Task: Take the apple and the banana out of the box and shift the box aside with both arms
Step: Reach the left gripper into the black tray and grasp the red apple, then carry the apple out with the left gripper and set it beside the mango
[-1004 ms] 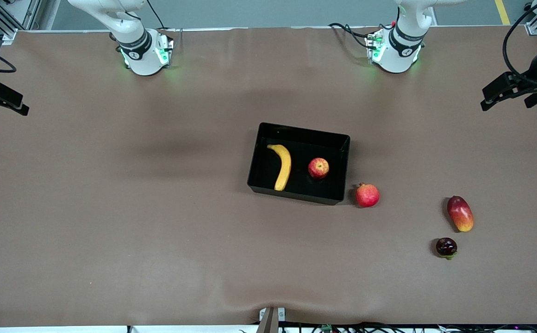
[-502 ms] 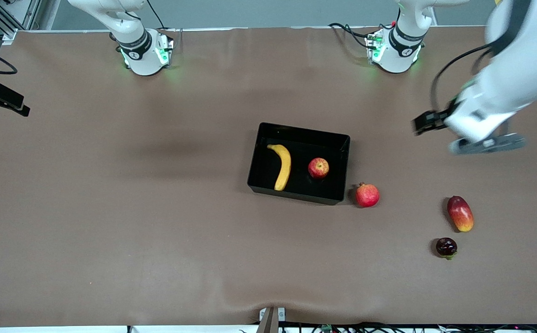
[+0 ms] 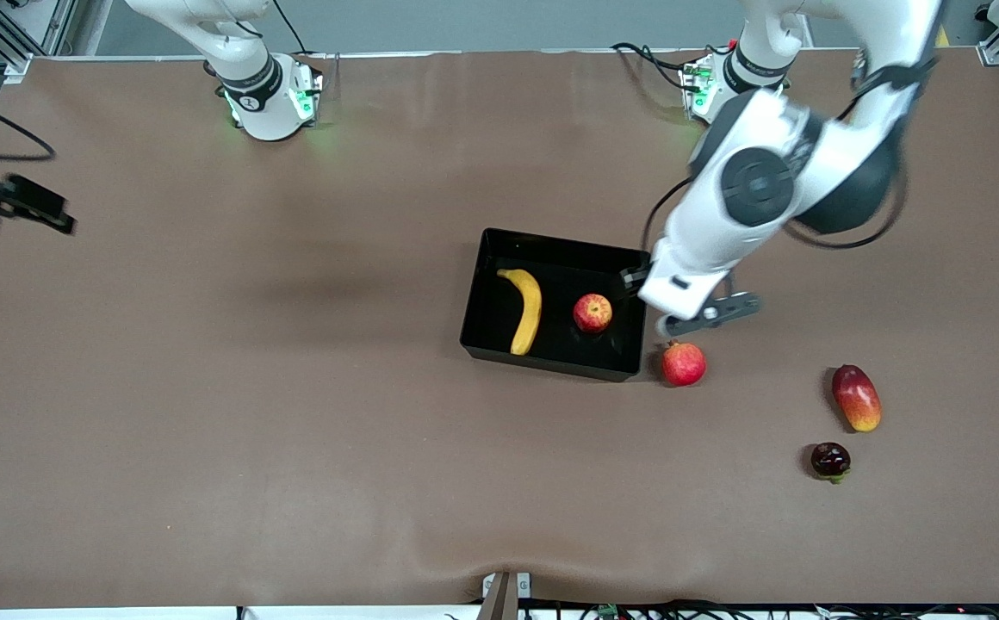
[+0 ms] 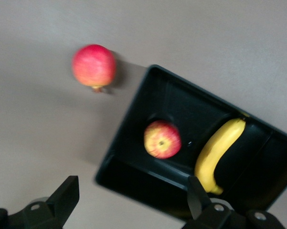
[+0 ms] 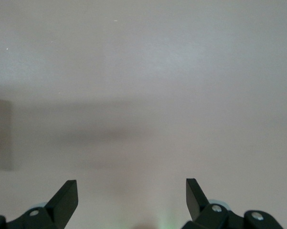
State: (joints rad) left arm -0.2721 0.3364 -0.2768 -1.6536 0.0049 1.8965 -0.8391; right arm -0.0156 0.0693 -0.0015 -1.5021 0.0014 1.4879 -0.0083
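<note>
Both fingers (image 4: 67, 198) spread wide above box (image 4: 153, 86).

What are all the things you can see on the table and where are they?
box: one, glossy black, mid-table.
banana: one, yellow, in the box.
apple: one, red with yellow, in the box beside the banana.
pomegranate: one, red, on the table beside the box's corner.
mango: one, red and yellow, toward the left arm's end.
dark round fruit: one, dark red, nearer the front camera than the mango.
table: one, brown.
left gripper: one, black, open, over the box's edge.
right gripper: one, black, open, over bare table.
</note>
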